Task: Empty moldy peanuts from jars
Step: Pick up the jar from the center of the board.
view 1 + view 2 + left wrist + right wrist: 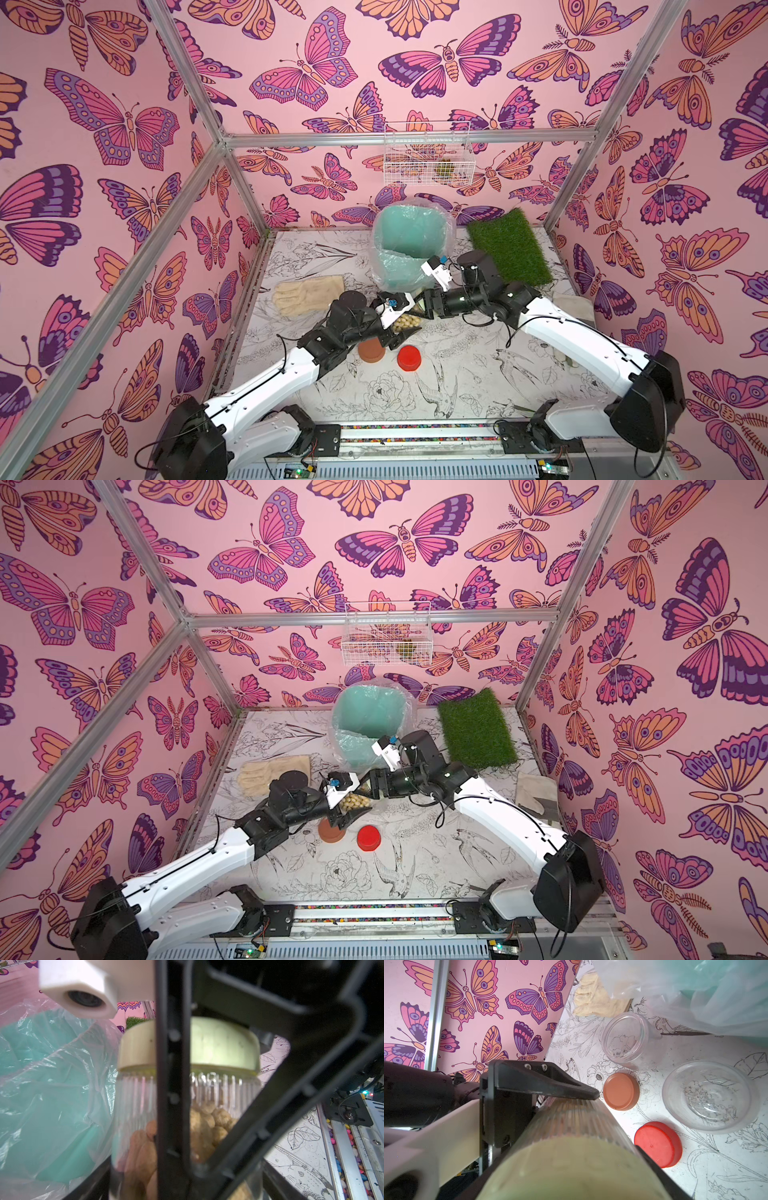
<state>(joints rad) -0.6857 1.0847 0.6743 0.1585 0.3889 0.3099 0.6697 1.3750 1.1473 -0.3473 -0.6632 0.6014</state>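
Left gripper point(402, 327): fingers clamped across the wall of a ribbed clear cylindrical jar point(218, 1088). The jar is held off the table and is tilted, lid end up. Inside it, pale beige peanuts point(216, 1124) are heaped at the end away from the lid.

Right gripper point(422, 305): meets the jar head-on, jaws closed round its pale green round screw lid point(220, 1043). The lid is on.

Table under the left gripper: a brown round lid point(371, 352), partly hidden by the fingers in both top views. A red round lid point(409, 357) lies just beside it, on the right gripper's side. In the right wrist view, two small clear lidless jars point(625, 1039) point(710, 1095) stand mouth up near these lids, holding only specks.

Just past the right gripper: a mint-green bin point(411, 232) with a clear plastic liner point(395, 266).

Out past the left gripper's outer side: a cream fabric glove point(307, 295), lying flat.

Arms: both forearms reach in from the base corners, wrists turned toward each other. The grippers are nose to nose over mid-table.
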